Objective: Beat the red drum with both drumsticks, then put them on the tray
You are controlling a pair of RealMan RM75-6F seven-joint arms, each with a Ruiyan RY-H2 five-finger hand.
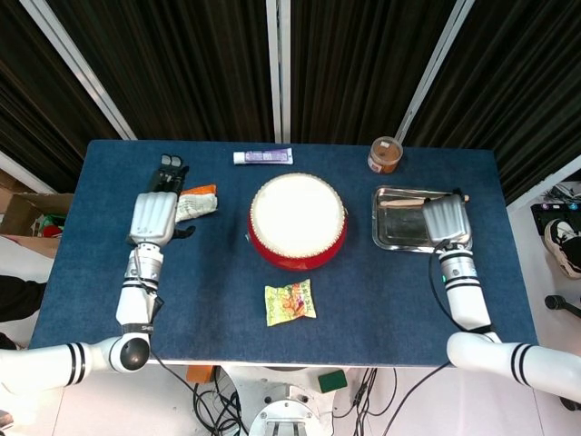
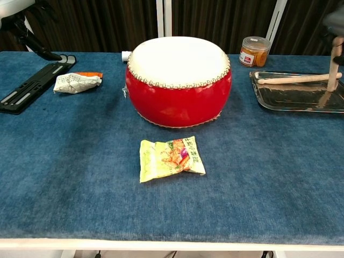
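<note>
The right hand [image 1: 448, 218] hangs over the tray [image 2: 285, 99] near the worktop's right edge and holds a drumstick [image 2: 334, 62] close to upright, its lower end down toward the tray floor, as the chest view shows. Only a sliver of that hand appears at the top right corner of the chest view, so how firmly its fingers wrap the stick cannot be told. A second drumstick [image 2: 293, 78] already lies along the tray's far rim.

The chief risk sits here. If released while this steep, the held stick will probably topple and may roll over the tray's low rim onto the blue worktop [image 2: 80, 161]. It could also strike the resting stick and nudge it out. Laying it flat and parallel to the other one before letting go looks safer. The clear-lidded jar [image 2: 255, 51] stands just beyond the tray's far left corner, so a wide swing of the stick could knock it.

The left hand [image 1: 152, 218] hovers near the worktop's left edge, beside a crumpled packet [image 1: 195, 203] and above a black stand [image 2: 32, 86]. It appears to hold nothing, with fingers extended. The red drum [image 2: 179, 80] sits at the worktop's centre with a snack bag [image 2: 171, 158] in front of it, both well apart from either hand.
</note>
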